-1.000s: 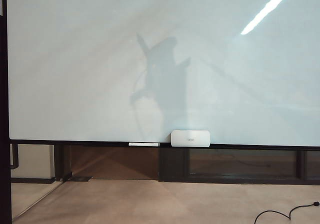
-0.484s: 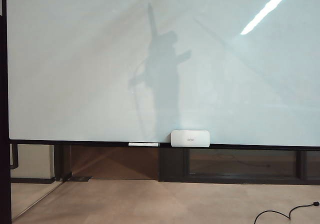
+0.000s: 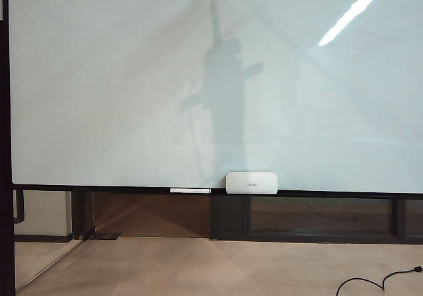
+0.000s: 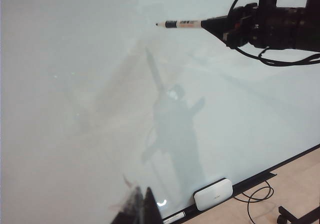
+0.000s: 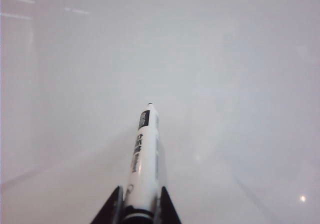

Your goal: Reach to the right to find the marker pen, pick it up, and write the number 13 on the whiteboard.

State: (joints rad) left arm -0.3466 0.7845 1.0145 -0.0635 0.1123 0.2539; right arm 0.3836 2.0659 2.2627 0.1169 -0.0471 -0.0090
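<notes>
The whiteboard (image 3: 99, 78) fills the exterior view; neither arm shows there, only their shadow (image 3: 225, 78) on the board. In the left wrist view my right gripper (image 4: 216, 25) reaches in from the side, shut on the marker pen (image 4: 182, 23), whose black tip stands close to the whiteboard (image 4: 75, 94). The right wrist view shows the marker pen (image 5: 142, 154) clamped between my right gripper's (image 5: 140, 206) fingers, pointing at the board (image 5: 225, 59). My left gripper (image 4: 142, 209) is shut and empty, its tips near the board's lower part. The number 13 is not in view.
A white rounded box (image 3: 251, 182) and a thin white stick (image 3: 190, 191) rest on the board's dark lower ledge. A black cable (image 3: 373, 281) lies on the floor at the right. A dark frame post (image 3: 5, 177) borders the board's left side.
The shadow of the arm and pen on the board has moved up and to the right, and the pen's shadow now stands more upright.
</notes>
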